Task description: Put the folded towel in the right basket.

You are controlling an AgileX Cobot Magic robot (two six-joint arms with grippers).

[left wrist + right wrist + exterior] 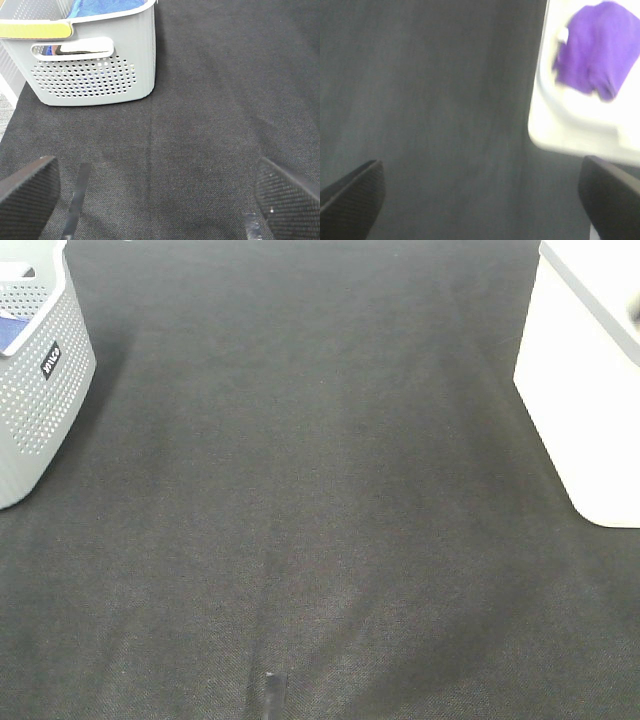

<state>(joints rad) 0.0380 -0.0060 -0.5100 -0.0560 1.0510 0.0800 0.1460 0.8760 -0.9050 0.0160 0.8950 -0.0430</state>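
A purple folded towel lies inside the white right basket, seen in the right wrist view. That basket stands at the far right edge of the exterior view; the towel does not show there. My right gripper is open and empty over the dark mat, beside the white basket and apart from it. My left gripper is open and empty, a short way in front of the grey left basket. Neither gripper shows in the exterior view.
The grey perforated basket stands at the far left and holds a blue cloth. A dark mat covers the table between the two baskets. A small dark part shows at the near edge.
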